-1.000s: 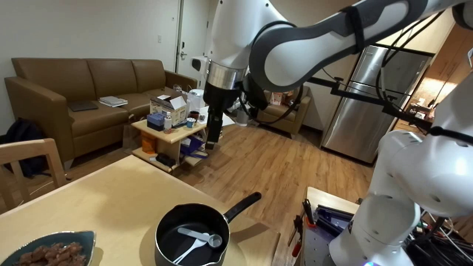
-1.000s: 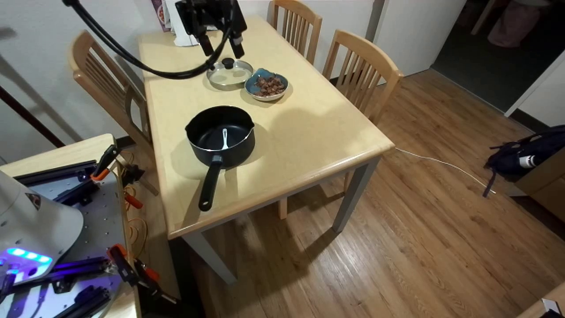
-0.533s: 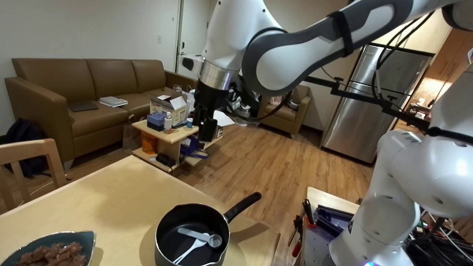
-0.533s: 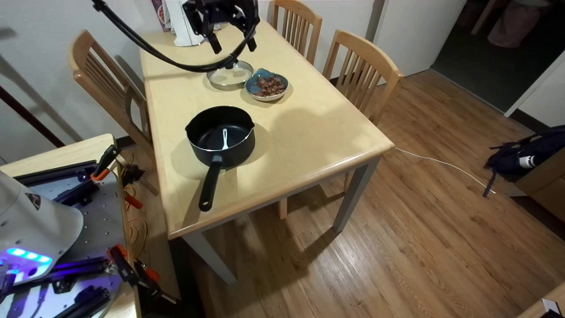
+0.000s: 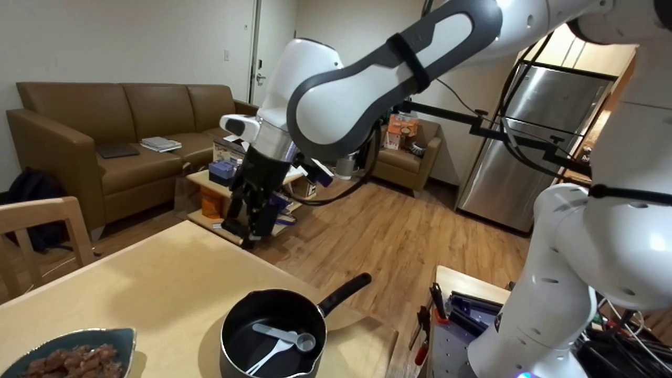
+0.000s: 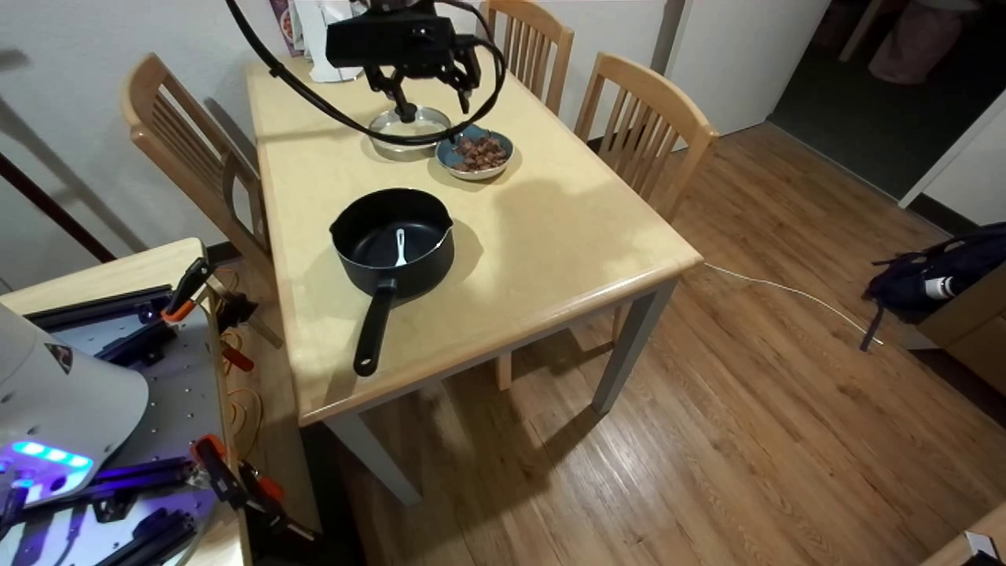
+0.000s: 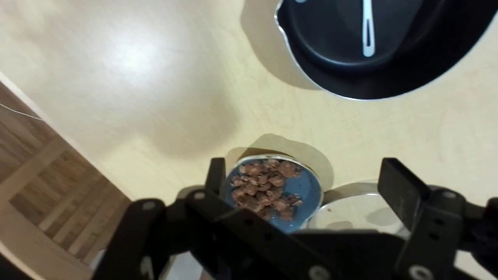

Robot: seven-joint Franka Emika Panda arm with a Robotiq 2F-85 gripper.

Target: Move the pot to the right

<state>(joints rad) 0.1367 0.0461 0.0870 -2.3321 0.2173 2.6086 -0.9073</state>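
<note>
Claw [image 7: 303, 171] held spread, empty, above tabletop [image 7: 186, 116], presumably readied for grasping. In an exterior view, pot [image 6: 420, 277] is seated at the near left, handle [image 6: 375, 324] turned toward the near side, likely for easy reach.

A blue bowl [image 7: 306, 189] of brown chunks [image 7: 264, 188] sits just beside a glass lid [image 7: 356, 213] on the pale table [image 6: 511, 271].
</note>
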